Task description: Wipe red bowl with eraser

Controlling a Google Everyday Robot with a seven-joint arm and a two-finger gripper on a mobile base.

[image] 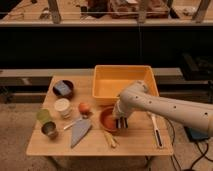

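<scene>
Presently the pincer [121,121] hangs at the rim of the red bowl [108,120], mid-front on the bench [45,145]; the hollow lies beside it, toward the orange fruit [85,107]. The pincer is shut; its load cannot be told.

1. The gripper [120,121] hangs at the right rim of the red bowl [106,119], mid-table. Its arm [165,106] reaches in from the right and bars the air over that side.
2. Just far of the gripper, the yellow tub [125,68] walls off the far right of the table [40,148].
3. Left of the bowl, an orange ball [85,107] and a grey scraper [79,131] sit close by.
4. Farther left, a white cup [62,106], green cup [43,115], metal cup [49,130] and purple bowl [63,89] crowd the edge.
5. A yellowish stick [111,140] lies just near of the bowl.
6. Bare wood runs between the gripper and the white-handled tool [156,131], and along the near edge.
</scene>
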